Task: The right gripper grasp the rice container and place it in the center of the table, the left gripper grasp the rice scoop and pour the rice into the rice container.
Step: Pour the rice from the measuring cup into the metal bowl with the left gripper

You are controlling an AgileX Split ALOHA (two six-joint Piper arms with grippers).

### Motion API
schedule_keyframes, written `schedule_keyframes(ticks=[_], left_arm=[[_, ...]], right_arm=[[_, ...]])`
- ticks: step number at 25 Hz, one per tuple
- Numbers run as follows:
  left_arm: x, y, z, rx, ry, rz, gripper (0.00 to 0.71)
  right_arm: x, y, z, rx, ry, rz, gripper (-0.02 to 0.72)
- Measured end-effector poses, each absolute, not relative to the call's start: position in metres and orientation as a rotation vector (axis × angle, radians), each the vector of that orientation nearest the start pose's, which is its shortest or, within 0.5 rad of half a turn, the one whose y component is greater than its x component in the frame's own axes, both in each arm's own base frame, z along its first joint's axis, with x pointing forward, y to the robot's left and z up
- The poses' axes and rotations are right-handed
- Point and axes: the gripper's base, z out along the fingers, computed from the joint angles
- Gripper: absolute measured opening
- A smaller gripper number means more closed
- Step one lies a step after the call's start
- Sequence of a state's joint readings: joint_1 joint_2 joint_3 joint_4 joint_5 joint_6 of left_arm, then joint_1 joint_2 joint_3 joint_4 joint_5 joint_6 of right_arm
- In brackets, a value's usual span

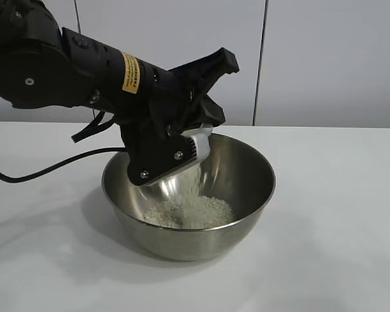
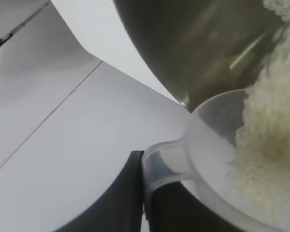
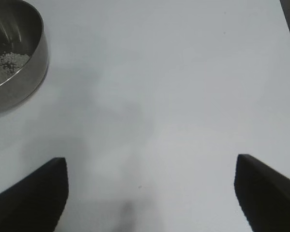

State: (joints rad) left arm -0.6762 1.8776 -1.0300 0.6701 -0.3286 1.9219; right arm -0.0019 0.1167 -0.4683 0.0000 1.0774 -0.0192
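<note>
The steel rice container point(image 1: 247, 195) stands on the white table point(image 1: 338, 247) with a heap of rice point(image 1: 195, 211) in its bottom. Over its near-left rim my left gripper point(image 1: 196, 140) is shut on the handle tab of the clear rice scoop point(image 1: 198, 148), tipped steeply mouth-down. In the left wrist view the rice scoop point(image 2: 203, 145) spills rice point(image 2: 270, 140) toward the rice container point(image 2: 198, 43), and my left gripper point(image 2: 146, 193) pinches its tab. My right gripper point(image 3: 151, 169) hangs open over bare table, apart from the rice container point(image 3: 24, 72); it is out of the exterior view.
A black cable point(image 1: 45, 169) trails from the left arm across the table to the left of the bowl. A pale wall point(image 1: 325, 58) with vertical seams runs behind the table.
</note>
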Motion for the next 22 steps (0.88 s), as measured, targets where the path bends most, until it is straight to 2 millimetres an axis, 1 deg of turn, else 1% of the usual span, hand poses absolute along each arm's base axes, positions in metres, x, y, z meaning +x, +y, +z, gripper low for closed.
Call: schedule_keyframes(ticks=[6, 8, 22], left_arm=[[0.2959, -0.2624, 0.1777, 2.223, -0.428, 0.962, 0.002], [0.2955, -0.2622, 0.1770, 2.230, -0.459, 0.966, 0.002], [0.2953, -0.2619, 0.1764, 2.237, -0.474, 0.966, 0.002]], right_arm=[[0.0147, 0.0000, 0.2664, -0.019, 2.208, -0.012, 0.639], [0.0147, 0.0000, 0.2664, -0.019, 2.208, -0.012, 0.639], [0.0147, 0.0000, 0.2664, -0.019, 2.208, -0.012, 0.639]])
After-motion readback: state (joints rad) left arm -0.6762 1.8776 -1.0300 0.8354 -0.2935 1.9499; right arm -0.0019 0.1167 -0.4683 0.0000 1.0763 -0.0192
